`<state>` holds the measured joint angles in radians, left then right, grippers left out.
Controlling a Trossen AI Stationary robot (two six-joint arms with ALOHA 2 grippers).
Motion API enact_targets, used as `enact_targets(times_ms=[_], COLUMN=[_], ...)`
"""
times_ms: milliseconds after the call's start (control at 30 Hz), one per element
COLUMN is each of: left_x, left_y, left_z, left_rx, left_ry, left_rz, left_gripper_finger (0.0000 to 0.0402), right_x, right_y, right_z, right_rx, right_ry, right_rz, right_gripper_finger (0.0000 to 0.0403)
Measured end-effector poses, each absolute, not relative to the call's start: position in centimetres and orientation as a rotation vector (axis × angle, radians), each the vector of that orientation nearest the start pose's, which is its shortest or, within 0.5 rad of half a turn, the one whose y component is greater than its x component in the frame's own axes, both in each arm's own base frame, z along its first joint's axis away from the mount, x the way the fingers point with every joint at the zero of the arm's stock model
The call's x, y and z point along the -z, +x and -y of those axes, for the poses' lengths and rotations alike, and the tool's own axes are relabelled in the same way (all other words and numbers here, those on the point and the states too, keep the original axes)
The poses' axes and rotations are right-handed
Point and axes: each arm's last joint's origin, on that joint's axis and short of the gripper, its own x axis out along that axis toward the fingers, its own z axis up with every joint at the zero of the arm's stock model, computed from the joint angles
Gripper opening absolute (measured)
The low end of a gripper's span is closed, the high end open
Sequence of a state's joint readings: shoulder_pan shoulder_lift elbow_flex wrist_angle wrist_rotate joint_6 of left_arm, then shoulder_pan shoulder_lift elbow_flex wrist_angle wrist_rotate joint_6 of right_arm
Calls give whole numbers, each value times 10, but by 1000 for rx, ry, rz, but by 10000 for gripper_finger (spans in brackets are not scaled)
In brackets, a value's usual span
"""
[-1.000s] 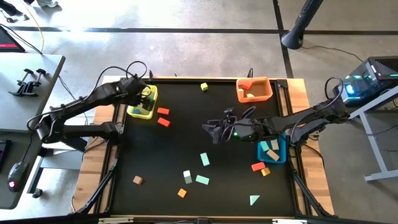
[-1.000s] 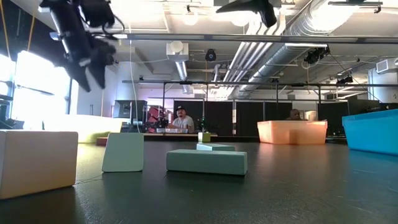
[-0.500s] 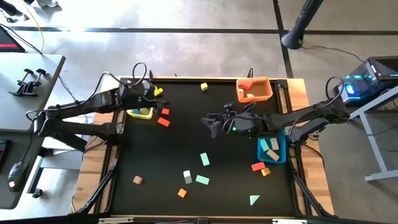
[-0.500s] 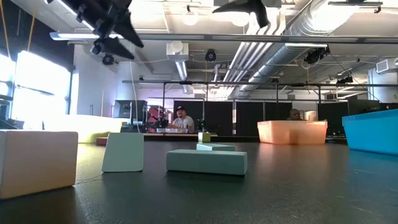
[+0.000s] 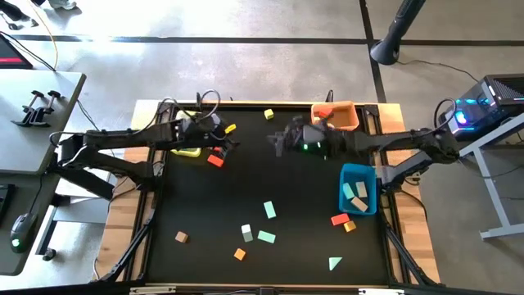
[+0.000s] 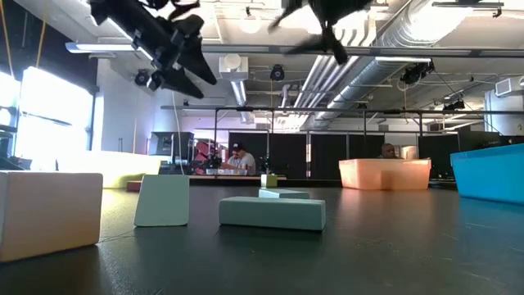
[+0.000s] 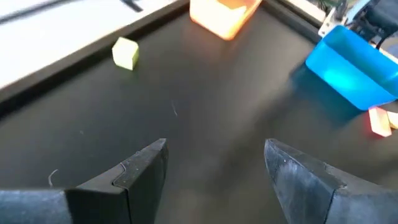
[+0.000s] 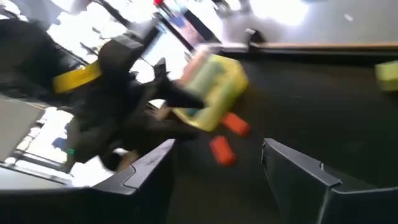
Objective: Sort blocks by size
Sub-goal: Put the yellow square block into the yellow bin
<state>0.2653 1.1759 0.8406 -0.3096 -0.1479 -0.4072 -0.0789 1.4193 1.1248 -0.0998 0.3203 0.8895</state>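
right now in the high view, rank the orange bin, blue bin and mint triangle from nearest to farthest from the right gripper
Measured from the right gripper:
1. Orange bin, just to its right at the table's far edge.
2. Blue bin, farther right, toward the near side.
3. Mint triangle, by the near edge, farthest.

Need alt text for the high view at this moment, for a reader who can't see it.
Overhead view of a black table: both arms reach inward near its far edge, the left gripper and right gripper open and empty, facing each other. Small wooden blocks lie scattered on the near half, with a yellow bin, orange bin and blue bin around the edges.
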Motion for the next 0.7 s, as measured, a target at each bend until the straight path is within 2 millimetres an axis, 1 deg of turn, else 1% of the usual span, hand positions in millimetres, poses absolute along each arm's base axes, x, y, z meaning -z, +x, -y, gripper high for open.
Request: enact_targets(times_ms=[100, 200, 367, 433, 567, 700], left_x=[-261, -262, -267, -269, -273, -276], left_y=[239, 239, 232, 229, 223, 219], left_z=[-69, -70, -79, -84, -92, -100], left_rx=[-512, -530, -587, -608, -668, -716], left_ry=[-443, -437, -438, -455, -541, -619], left_rz=[-581, -572, -536, -518, -469, -411], left_gripper_finger=[251, 251, 251, 251, 251, 251], right_x=[-305, -294, -263, -255, -248, -237], right_y=[314, 312, 315, 322, 343, 363], right_z=[69, 101, 145, 160, 185, 209], right_rx=[583, 572, 570, 565, 546, 552], right_ry=[808, 784, 751, 686, 520, 431], right_rz=[-267, -334, -477, -558, -693, -842], right_gripper_finger=[231, 231, 231, 231, 231, 237])
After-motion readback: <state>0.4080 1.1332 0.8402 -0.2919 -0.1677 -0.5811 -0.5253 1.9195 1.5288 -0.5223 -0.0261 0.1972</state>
